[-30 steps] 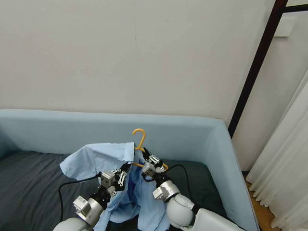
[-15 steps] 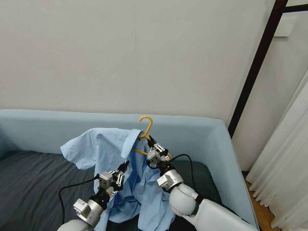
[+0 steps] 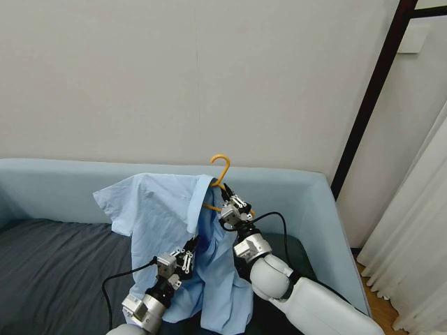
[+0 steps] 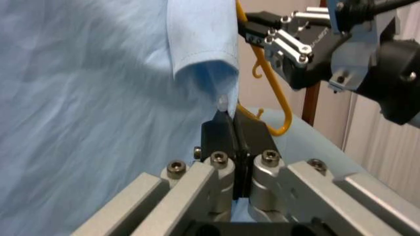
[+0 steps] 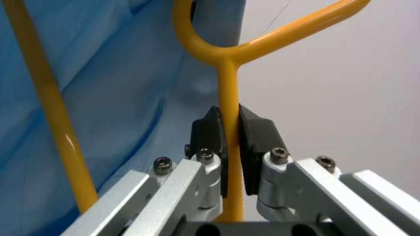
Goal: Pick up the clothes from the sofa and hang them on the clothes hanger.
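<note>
A light blue shirt [image 3: 164,237] hangs draped over an orange hanger [image 3: 222,167], held up in front of the sofa's backrest. My right gripper [image 3: 234,207] is shut on the hanger's stem [image 5: 227,93] just below the hook, with the shirt [image 5: 98,73] beside it. Lower down, my left gripper [image 3: 187,252] is shut on the shirt's front edge. The left wrist view shows my left gripper [image 4: 232,129] pinching the fabric [image 4: 98,98] next to a small button, with the hanger [image 4: 279,98] and my right gripper [image 4: 295,42] just beyond.
The light blue sofa [image 3: 307,202] has a dark grey seat [image 3: 49,272] under the shirt. A plain wall rises behind it. A dark post [image 3: 367,105] and a white curtain [image 3: 419,237] stand to the right of the sofa.
My right gripper has raised the hanger up and to the right, lifting the shirt higher off the seat. My left gripper has followed slightly right, still holding the fabric.
</note>
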`<state>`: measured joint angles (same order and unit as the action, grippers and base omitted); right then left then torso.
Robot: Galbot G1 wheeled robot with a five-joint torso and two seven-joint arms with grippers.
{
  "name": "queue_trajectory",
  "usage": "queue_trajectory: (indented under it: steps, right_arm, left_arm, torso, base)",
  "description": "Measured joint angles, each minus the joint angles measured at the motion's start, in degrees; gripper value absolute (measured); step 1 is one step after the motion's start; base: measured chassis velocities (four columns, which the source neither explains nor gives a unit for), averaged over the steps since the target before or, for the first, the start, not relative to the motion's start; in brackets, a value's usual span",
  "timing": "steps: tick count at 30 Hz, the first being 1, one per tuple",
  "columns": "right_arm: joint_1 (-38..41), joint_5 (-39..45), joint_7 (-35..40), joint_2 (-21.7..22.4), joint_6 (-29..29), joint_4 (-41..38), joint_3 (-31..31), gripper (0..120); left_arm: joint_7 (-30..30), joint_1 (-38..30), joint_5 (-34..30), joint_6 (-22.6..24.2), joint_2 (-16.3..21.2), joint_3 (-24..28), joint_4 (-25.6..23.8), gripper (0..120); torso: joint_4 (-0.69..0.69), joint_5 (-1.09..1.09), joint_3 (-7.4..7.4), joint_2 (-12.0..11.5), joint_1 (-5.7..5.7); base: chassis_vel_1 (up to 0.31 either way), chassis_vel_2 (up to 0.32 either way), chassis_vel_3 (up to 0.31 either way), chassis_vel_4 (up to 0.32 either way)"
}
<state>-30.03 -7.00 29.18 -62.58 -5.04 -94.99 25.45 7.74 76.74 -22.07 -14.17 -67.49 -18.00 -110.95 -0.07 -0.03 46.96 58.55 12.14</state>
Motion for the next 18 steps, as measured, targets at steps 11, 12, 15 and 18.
queue_trajectory:
  steps: [11, 12, 15, 18]
  right_arm:
    - [-1.03, -4.02, -1.92, -0.54, 3.93, 2.37, -0.56, 4]
    - [-1.29, -4.09, -1.92, -0.65, 4.14, 2.73, -0.47, 4]
    - [-1.47, -4.13, -2.04, -0.7, 4.88, 3.58, -0.5, 4]
    - [-1.46, -4.54, -2.94, -0.59, 6.72, 4.86, -1.23, 4]
  left_arm:
    - [-2.41, -0.34, 0.41, -5.03, -0.33, -0.46, 0.25, 39]
    - [-1.94, -0.43, 0.13, -5.46, -0.55, -0.34, 0.25, 43]
    - [-0.09, 0.01, -0.24, -6.57, -0.4, -0.56, 0.05, 52]
    - [3.25, 1.61, 0.13, -8.65, 3.21, -3.45, -0.46, 66]
  torso:
    - [0.0, -0.01, 0.0, 0.0, 0.0]
    - [-0.01, -0.01, 0.0, 0.0, 0.0]
    - [-0.01, -0.02, 0.0, 0.0, 0.0]
    - [-0.01, -0.04, 0.0, 0.0, 0.0]
  base:
    - [0.0, 0.0, 0.0, 0.0]
    - [0.0, 0.0, 0.0, 0.0]
    - [0.0, 0.0, 0.0, 0.0]
    - [0.0, 0.0, 0.0, 0.0]
